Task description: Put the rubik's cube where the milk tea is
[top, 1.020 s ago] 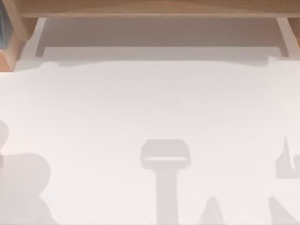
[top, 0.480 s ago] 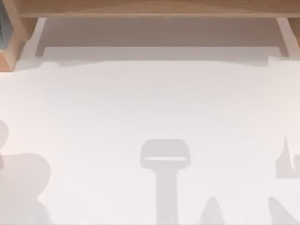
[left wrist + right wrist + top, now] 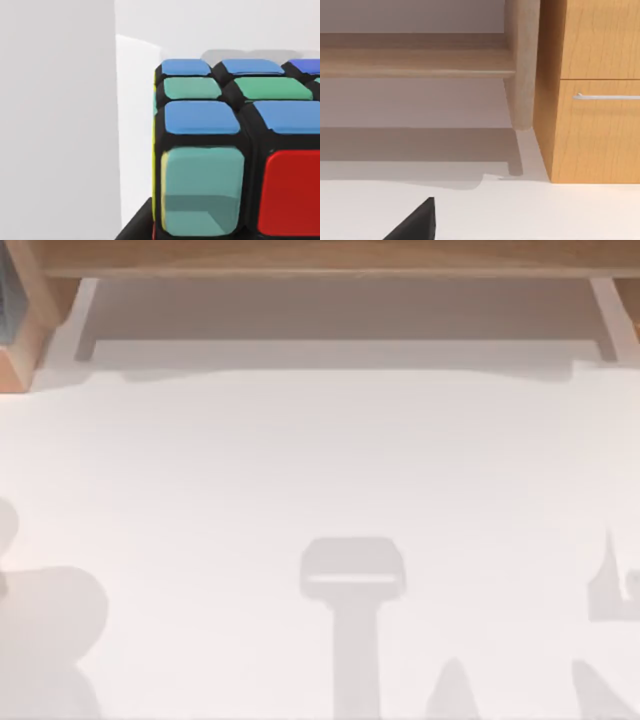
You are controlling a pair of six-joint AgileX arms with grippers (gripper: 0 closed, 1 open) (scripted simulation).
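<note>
Filling left wrist view, glossy rounded-tile rubik's cube (image 3: 235,150), tool states unclear

Simulated home or office (wooden drawer cabinet (image 3: 597,100)).

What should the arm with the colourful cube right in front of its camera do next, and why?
Probably ease the left arm forward a touch and close on the rubik's cube, if it isn't gripped already. The cube sits very close in the left wrist view, on the white table, so grasping seems the natural next step. No milk tea is visible yet.
</note>
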